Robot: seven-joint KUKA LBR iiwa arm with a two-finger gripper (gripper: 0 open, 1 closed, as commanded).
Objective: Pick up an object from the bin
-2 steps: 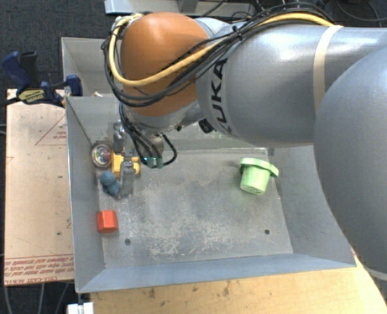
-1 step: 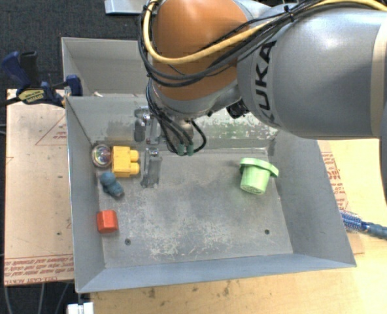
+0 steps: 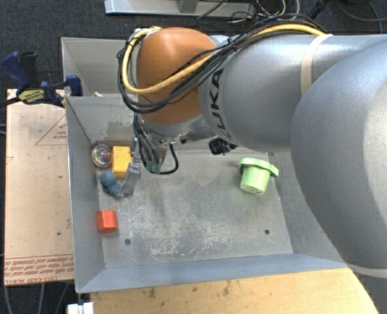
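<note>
My gripper [image 3: 135, 167] hangs below the orange dome at the left side of the bin, low over the floor. It stands just right of a yellow block [image 3: 120, 159] and above-right of a small blue lump [image 3: 112, 186]. A shiny clear ball [image 3: 101, 154] lies against the left wall, touching the yellow block. Nothing shows in the gripper's hold.
An orange-red cube [image 3: 106, 221] sits alone near the front left. A light green cup-like piece with a flange [image 3: 255, 176] lies on its side at the right. The arm covers the bin's back right part.
</note>
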